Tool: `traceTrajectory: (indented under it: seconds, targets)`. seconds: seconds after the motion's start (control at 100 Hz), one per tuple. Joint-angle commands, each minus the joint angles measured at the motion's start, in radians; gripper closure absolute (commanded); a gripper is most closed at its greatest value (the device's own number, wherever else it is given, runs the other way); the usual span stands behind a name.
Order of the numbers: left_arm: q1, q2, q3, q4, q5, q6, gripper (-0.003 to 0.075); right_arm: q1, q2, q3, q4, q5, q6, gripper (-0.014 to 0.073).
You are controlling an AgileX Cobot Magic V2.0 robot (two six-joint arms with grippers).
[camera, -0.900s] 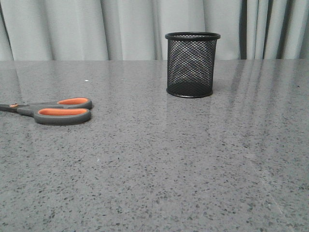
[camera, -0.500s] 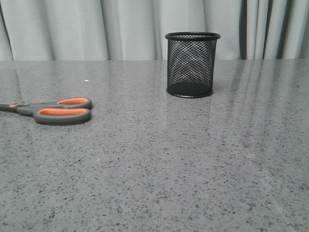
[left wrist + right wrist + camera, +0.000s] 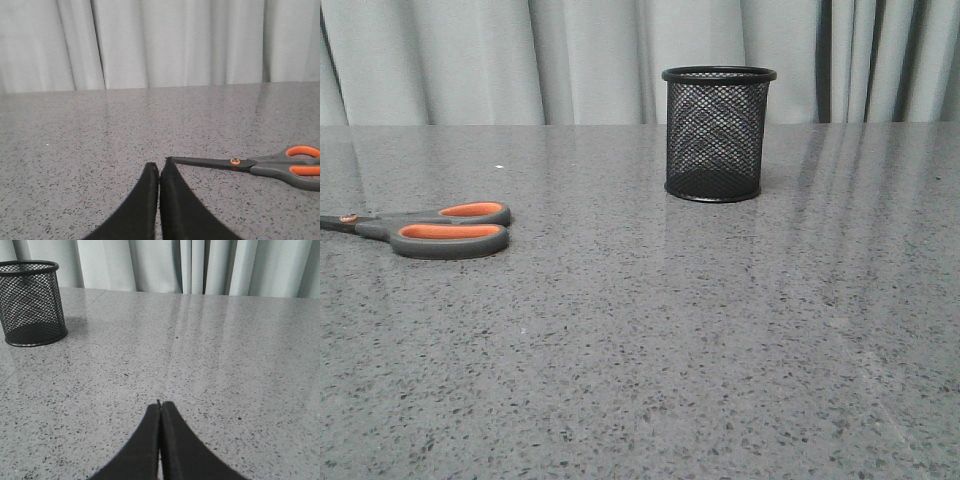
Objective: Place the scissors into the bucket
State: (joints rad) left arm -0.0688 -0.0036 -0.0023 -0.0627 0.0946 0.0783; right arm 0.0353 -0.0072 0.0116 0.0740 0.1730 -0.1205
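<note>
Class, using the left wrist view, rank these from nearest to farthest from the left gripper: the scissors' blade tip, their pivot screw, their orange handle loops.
From the left gripper:
1. Blade tip, right beside the fingertips.
2. Pivot screw, midway along the scissors.
3. Orange handle loops, at the far end.

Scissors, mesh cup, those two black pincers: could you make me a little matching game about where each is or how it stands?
Things:
1. scissors
2. bucket
3. left gripper
4. right gripper

States:
A. upright, empty, toward the back of the table
B. shut, with the scissor tips close by
C. lying flat at the table's left side
D. shut, with the bucket off to one side

Pairs: 1-C, 2-A, 3-B, 4-D
</note>
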Motion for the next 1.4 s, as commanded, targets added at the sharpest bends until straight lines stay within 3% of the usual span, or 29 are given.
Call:
traceTrajectory:
  seconds: [0.0, 0.25, 0.35, 0.64, 0.77, 0.86, 0.99, 1.14, 1.39]
  targets:
    - [0.001, -0.025, 0.028, -0.009, -0.079, -0.006, 0.0741, -0.005, -0.025, 0.017, -0.01, -0.078, -0.002, 0.0648]
    - [0.001, -0.025, 0.028, -0.009, -0.083, -0.006, 0.0741, -0.005, -0.025, 0.017, 0.003, -0.08, -0.002, 0.0648]
    - [0.001, -0.025, 0.028, -0.036, -0.086, -0.006, 0.0741, -0.005, -0.025, 0.017, 0.078, -0.102, -0.002, 0.0648]
    - [0.001, -0.025, 0.028, -0.369, -0.133, -0.006, 0.0741, -0.005, -0.025, 0.017, 0.387, -0.26, -0.002, 0.0648]
    - [0.001, -0.025, 0.017, -0.644, -0.162, -0.006, 0.0741, -0.005, -0.025, 0.008, 0.57, -0.278, -0.002, 0.0648]
    - [0.001, -0.025, 0.002, -0.772, -0.162, -0.006, 0.0741, -0.005, -0.025, -0.009, 0.599, -0.263, -0.002, 0.0648]
    - [0.001, -0.023, -0.084, -0.745, -0.1, -0.004, 0.0741, -0.005, -0.015, -0.081, 0.598, -0.18, -0.002, 0.0638]
    - [0.001, 0.033, -0.26, -0.56, 0.0, 0.002, 0.0741, -0.005, 0.093, -0.24, 0.529, -0.018, -0.004, 0.0638]
    - [0.001, 0.356, -0.638, -0.305, 0.39, 0.008, 0.0741, -0.005, 0.462, -0.577, 0.377, 0.368, -0.004, 0.0638]
